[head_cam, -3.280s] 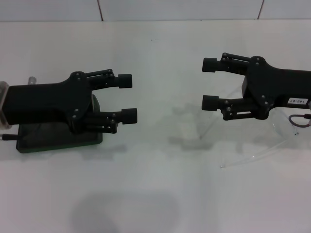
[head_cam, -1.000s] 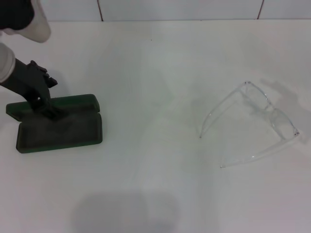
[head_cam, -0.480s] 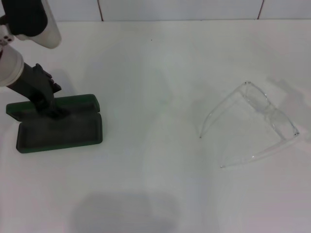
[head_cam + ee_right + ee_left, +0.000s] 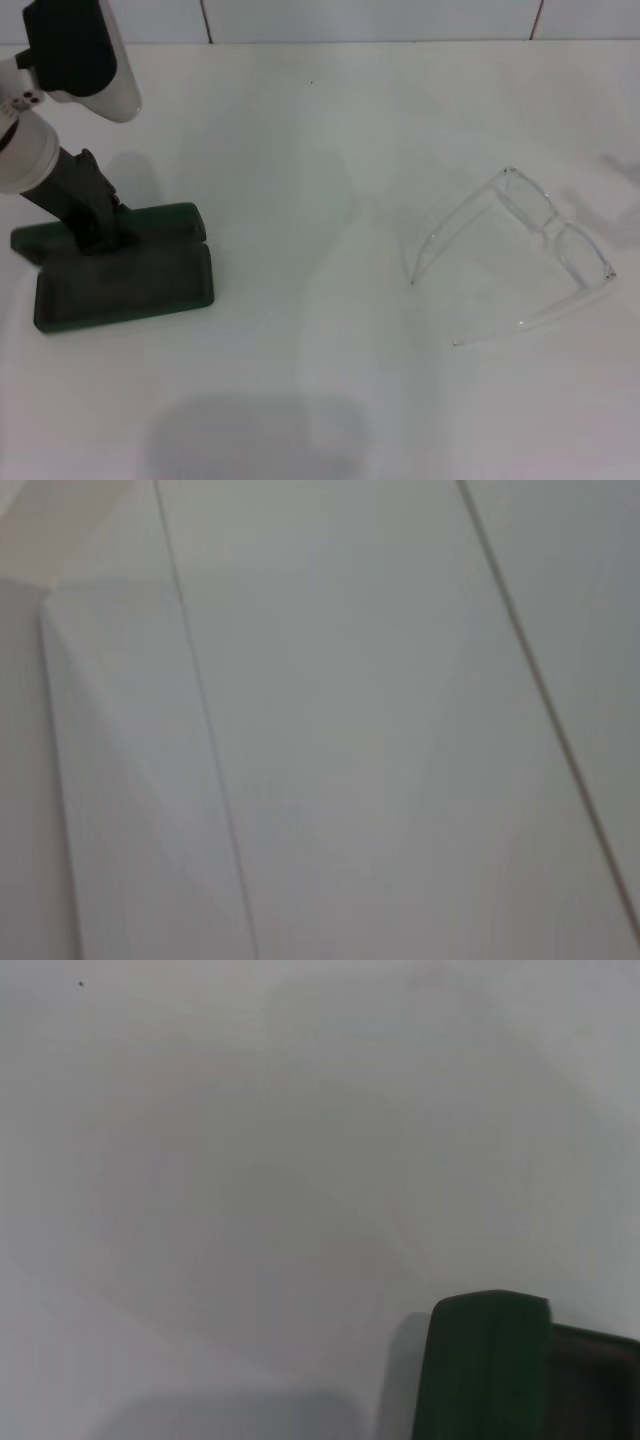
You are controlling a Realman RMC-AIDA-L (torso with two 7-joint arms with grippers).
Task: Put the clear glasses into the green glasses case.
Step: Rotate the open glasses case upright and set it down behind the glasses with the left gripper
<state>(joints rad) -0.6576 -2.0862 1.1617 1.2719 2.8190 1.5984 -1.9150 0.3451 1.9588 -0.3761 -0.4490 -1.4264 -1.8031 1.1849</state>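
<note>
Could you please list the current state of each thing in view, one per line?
Case: open, lying flat on the table, nothing in it.
Glasses: arms unfolded, resting on the table apart from the case, not held.
Left gripper: at the case's hinge edge, touching the lid.
Right gripper: out of view.

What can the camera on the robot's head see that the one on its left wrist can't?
Only the head view shows the clear glasses, lying unfolded on the white table to the robot's right, and the left gripper reaching down onto the case's far side. Only the left wrist view gives a close look at one rounded end of the case. Both show the green glasses case and the table.
</note>
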